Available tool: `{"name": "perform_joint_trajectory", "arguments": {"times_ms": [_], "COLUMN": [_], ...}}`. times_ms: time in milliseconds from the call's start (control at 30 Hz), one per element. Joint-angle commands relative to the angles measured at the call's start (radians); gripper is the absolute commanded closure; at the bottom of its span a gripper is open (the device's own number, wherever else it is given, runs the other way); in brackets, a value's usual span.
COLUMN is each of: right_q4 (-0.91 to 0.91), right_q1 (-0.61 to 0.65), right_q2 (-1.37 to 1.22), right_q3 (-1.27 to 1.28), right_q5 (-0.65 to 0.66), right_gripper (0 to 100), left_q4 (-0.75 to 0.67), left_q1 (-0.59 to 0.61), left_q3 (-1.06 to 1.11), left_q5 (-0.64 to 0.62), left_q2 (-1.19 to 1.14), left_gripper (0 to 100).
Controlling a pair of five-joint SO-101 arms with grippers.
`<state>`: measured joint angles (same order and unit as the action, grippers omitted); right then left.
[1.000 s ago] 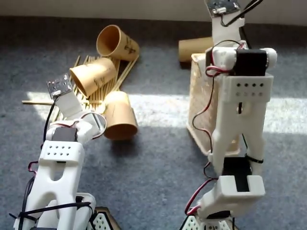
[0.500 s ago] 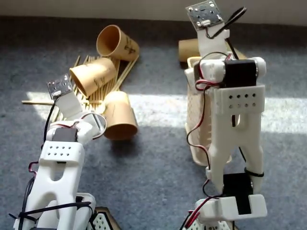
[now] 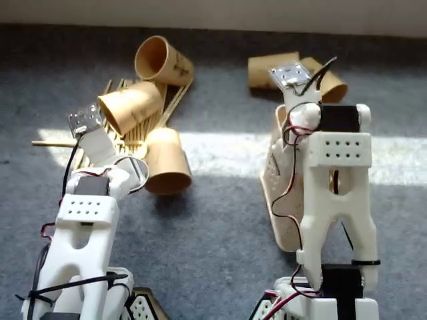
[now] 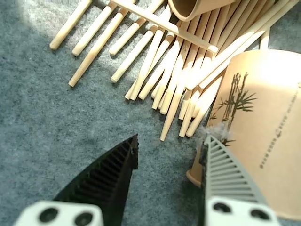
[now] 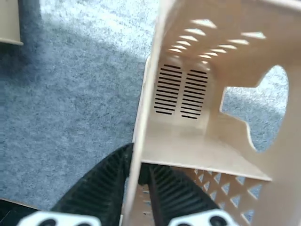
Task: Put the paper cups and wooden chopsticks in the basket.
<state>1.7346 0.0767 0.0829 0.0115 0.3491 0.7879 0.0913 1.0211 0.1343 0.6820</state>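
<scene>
Grey carpet (image 3: 220, 227) lies under both my arms, with a band of sunlight across it. My left pincer (image 4: 169, 155) hangs low over the carpet, its jaws spread wide with nothing between them. Its pale finger is just beside the rim of a light-brown paper cup with a bamboo print (image 4: 263, 117), which lies on its side; I cannot tell whether they touch. Just past my fingertips the pale wooden chopsticks (image 4: 174, 80) lie fanned in a loose heap, some running under that cup. A second paper cup (image 4: 193, 7) rests on top of them. In the high view a third paper cup (image 3: 163, 60) lies on its side at the far edge of the heap.

My right pincer (image 5: 136, 165) is clamped on the side wall of the beige slotted basket (image 5: 202, 117), with one dark finger outside the wall and one inside. The basket sits tilted on the carpet, well apart from the heap. Beyond it a fourth paper cup (image 3: 270, 69) and a fifth paper cup (image 3: 328, 83) lie on their sides, touching each other.
</scene>
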Motion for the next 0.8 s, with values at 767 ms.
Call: {"name": "perform_joint_trajectory", "arguments": {"times_ms": [767], "right_q4": [-0.030], "right_q1": [0.194], "right_q2": [0.033], "right_q3": [-0.015], "right_q5": [-0.101], "right_gripper": [99.4], "left_q4": [-0.018], "left_q1": [-0.016], "left_q3": [0.001], "left_q5": [-0.006], "left_q2": [-0.001], "left_gripper": [77]}}
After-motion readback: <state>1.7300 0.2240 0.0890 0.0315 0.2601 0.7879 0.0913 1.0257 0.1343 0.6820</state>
